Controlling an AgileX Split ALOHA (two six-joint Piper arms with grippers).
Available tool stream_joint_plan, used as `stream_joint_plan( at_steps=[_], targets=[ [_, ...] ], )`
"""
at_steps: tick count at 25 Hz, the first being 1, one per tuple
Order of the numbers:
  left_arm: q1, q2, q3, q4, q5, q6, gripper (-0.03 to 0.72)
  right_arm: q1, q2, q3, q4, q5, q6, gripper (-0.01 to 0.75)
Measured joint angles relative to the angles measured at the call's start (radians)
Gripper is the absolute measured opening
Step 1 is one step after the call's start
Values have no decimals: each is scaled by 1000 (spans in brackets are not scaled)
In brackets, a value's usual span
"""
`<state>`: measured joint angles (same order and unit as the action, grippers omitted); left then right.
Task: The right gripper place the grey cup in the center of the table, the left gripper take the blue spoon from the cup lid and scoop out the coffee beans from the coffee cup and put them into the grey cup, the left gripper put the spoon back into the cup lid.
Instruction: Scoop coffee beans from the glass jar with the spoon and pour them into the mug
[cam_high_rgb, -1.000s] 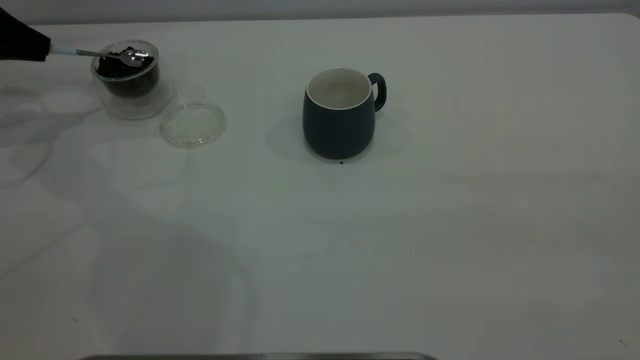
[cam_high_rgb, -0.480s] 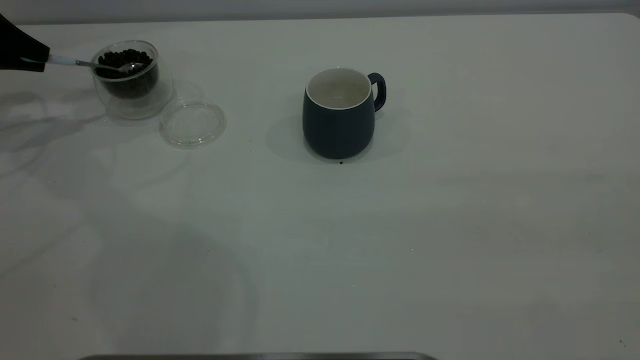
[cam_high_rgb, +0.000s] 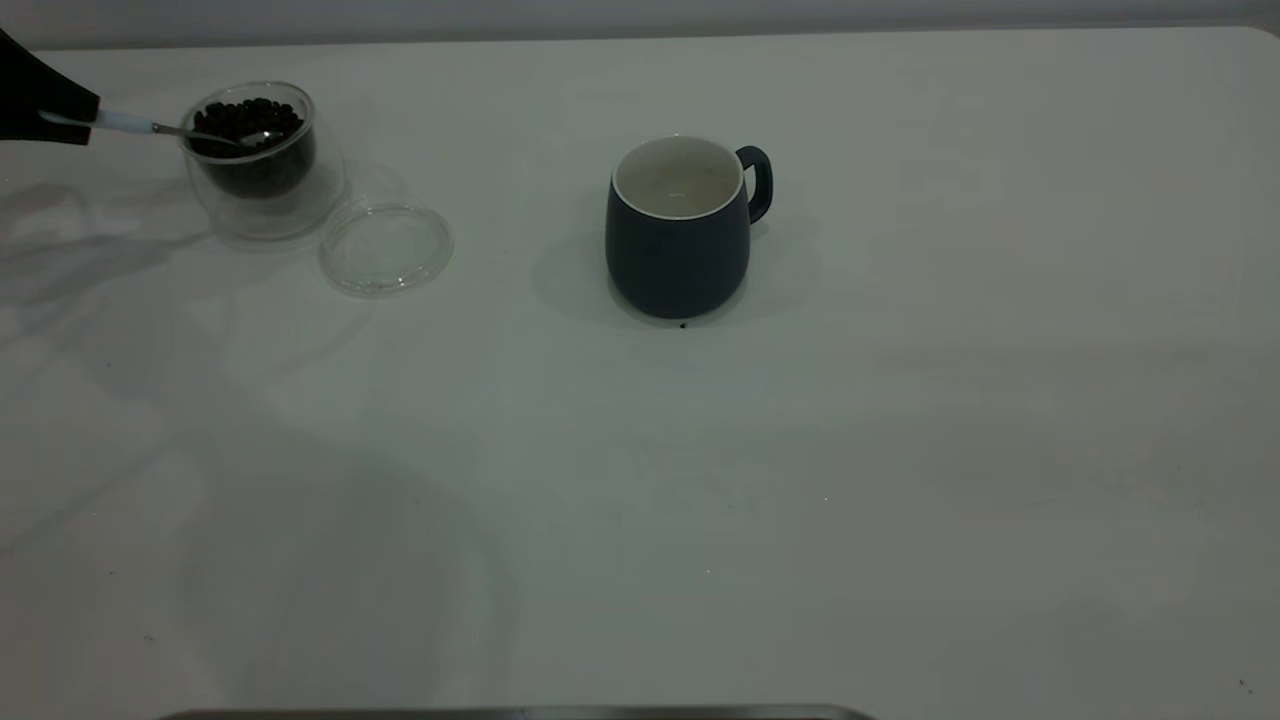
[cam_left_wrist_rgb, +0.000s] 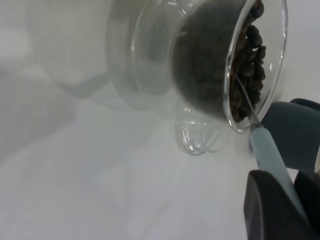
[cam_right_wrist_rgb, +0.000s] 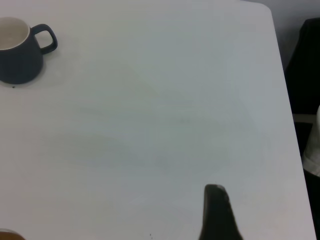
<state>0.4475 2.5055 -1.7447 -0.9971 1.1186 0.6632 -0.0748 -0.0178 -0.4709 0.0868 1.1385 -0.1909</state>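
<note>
Left gripper (cam_high_rgb: 60, 115) sits at the far left edge of the exterior view, just left of the glass cup (cam_high_rgb: 262, 160), clamped on the pale blue handle of the spoon (cam_high_rgb: 160, 128). Spoon runs from the gripper over the glass cup's rim, its metal bowl down among the beans (cam_high_rgb: 248, 120) at the top of the heap. In the left wrist view the fingers (cam_left_wrist_rgb: 272, 210) pinch the spoon (cam_left_wrist_rgb: 272, 160) handle, thin neck crossing the rim of the glass cup (cam_left_wrist_rgb: 200, 65) into the beans (cam_left_wrist_rgb: 248, 65). Beans fill the inner wall of the glass cup nearly to the rim. Lid (cam_high_rgb: 386, 246) lies flat on the table (cam_high_rgb: 900, 450) just right of and in front of the glass cup, nothing on it; touching or not, cannot tell. Grey mug (cam_high_rgb: 682, 227) stands upright well right of the glass cup, handle pointing away from it, white inside bare. A tiny dark speck sits on the table at the mug's near base. Right gripper (cam_right_wrist_rgb: 217, 212) shows only as one dark finger in its own wrist view, well away from the mug (cam_right_wrist_rgb: 22, 50); open or closed, cannot tell.
</note>
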Motion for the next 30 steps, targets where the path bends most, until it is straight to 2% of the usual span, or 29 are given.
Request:
stream_joint_plan(
  at_steps=[9,25,30],
  targets=[
    [0,0,0,0,16,-82,134,0,0,0,0,0,0,459],
    [1,0,0,-67,36,-92,134,0,0,0,0,0,0,459],
    [22,0,0,-76,45,-92,134,0,0,0,0,0,0,459]
  ],
)
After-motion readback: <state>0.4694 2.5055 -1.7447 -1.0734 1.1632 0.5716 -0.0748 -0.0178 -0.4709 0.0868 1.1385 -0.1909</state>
